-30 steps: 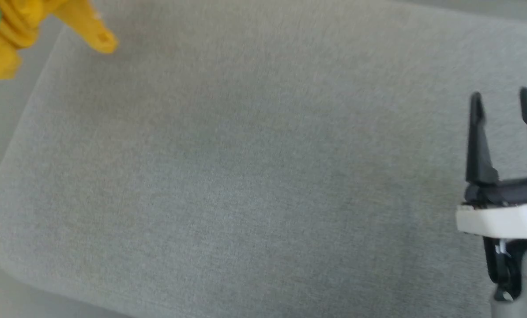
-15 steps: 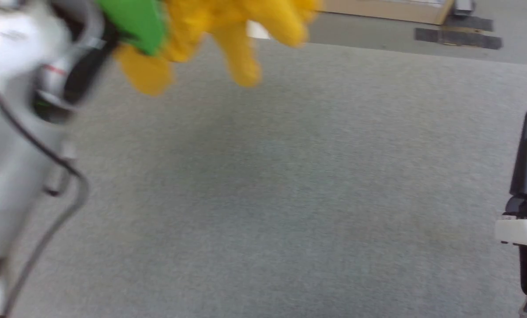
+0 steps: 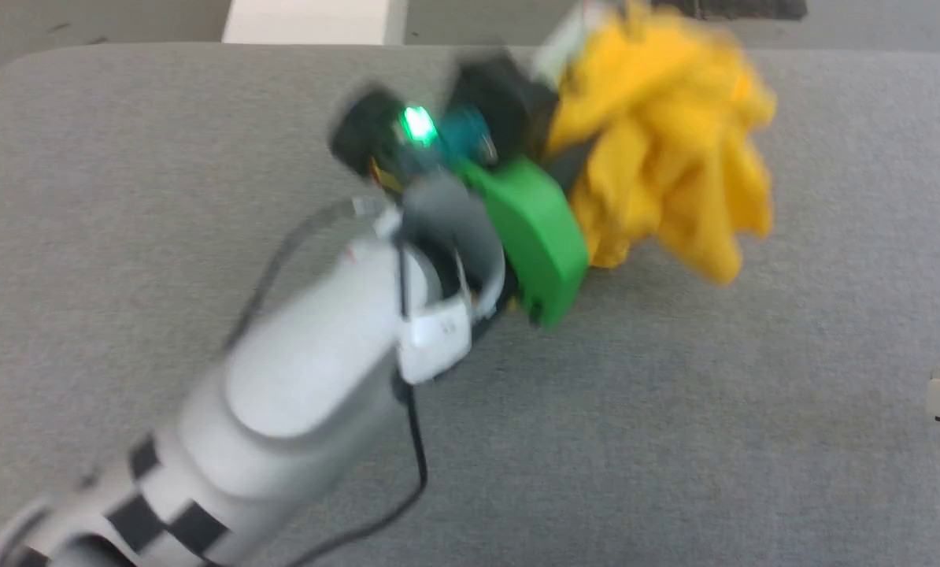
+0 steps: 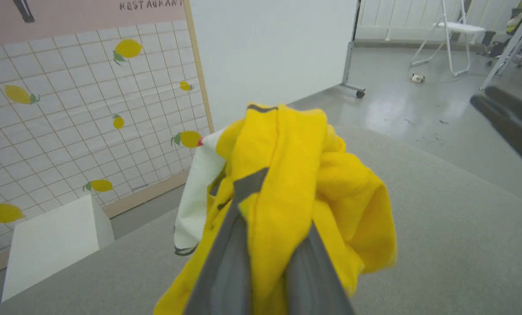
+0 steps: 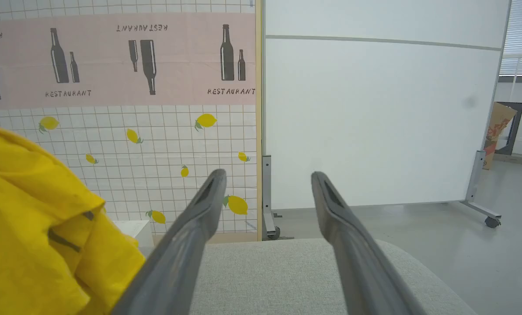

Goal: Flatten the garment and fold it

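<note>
Lowering onto the near, bare stretch of the grey padded surface (image 3: 675,441) is probably being called for, so that room for spreading is being left. The right gripper (image 5: 265,183) is being held wide apart, empty. Farther off, the garment (image 3: 667,157) is being gripped in a bunch over the surface's far part, clamped between the left gripper (image 4: 272,218) fingers.

the left arm (image 3: 305,378) has a glossy white shell with black bands (image 3: 163,516) low down and a thin black cable (image 3: 416,465) looping beside it. at its wrist sit a bright green cover (image 3: 541,228) and a black housing (image 3: 501,98) with a glowing green lamp (image 3: 416,124). the right gripper (image 5: 267,179) has long, tapered dark grey fingers (image 5: 186,245).
</note>
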`<state>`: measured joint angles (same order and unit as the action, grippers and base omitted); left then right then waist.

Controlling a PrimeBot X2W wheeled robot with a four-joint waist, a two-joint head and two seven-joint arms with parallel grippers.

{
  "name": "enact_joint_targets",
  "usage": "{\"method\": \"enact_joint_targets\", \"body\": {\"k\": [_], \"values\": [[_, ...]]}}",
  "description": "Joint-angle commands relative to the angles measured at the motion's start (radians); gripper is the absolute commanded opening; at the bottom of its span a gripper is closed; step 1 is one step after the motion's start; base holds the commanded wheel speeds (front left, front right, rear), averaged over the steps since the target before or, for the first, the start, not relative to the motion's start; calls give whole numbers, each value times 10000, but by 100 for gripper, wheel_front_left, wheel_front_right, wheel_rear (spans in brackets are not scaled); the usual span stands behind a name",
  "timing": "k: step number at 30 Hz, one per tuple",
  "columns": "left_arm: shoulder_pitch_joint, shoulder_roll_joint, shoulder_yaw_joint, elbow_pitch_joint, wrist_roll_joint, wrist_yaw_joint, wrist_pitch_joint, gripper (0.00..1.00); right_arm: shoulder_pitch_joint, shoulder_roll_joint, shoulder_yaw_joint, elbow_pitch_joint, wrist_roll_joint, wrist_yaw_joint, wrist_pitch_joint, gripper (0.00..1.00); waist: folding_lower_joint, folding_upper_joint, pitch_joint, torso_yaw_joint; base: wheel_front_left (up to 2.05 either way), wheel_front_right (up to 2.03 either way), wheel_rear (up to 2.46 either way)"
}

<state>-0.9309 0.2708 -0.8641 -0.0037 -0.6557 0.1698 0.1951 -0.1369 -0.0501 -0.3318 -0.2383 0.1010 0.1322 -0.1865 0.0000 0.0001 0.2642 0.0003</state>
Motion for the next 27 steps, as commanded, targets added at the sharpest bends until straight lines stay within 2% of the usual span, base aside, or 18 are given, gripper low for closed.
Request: {"method": "enact_joint_targets", "body": {"k": [1,5,10,11,12,16,19,23,25,27], "values": [[466,-177,-193,444,86,109,-241,0,-171,-1,67,-14,137,-15,-98,100,0,-1,434,-503,0,0,0],[1372,-641,-782,2083,30,77,-621,0,-188,-1,315,79,235,-15,-144,100,0,-1,702,-846,0,0,0],[1856,-1148,-1160,3903,-262,-237,-692,0,-192,-1,530,263,298,-15,-203,100,0,-1,892,-1076,0,0,0],[1839,-1232,-1174,4102,-269,-279,-765,56,-185,-1,548,296,303,-15,-210,100,0,-1,899,-1083,0,0,0],[1797,-1344,-1125,4272,-313,-326,-915,100,-176,-1,553,330,303,-15,-224,100,0,-1,897,-1072,0,0,0],[1504,-1562,-757,4359,-476,-504,-1621,100,-123,-1,580,490,279,-15,-240,100,0,-1,703,-907,0,0,0],[1498,-1414,-376,3940,-687,-626,-2091,100,-52,-1,615,598,262,-15,-229,100,0,-1,420,-751,0,0,0],[1906,-711,349,2795,-930,-377,-2732,100,156,-1,625,741,237,-15,-182,100,0,-1,-32,-503,0,0,0],[2368,-119,834,2049,-968,-47,-3194,100,302,-1,644,825,253,-15,-156,100,0,-1,-258,-378,0,0,0],[2875,446,1242,1379,-953,106,-3770,100,444,-1,655,904,278,-15,-141,100,0,-1,-411,-261,0,0,0]]}}
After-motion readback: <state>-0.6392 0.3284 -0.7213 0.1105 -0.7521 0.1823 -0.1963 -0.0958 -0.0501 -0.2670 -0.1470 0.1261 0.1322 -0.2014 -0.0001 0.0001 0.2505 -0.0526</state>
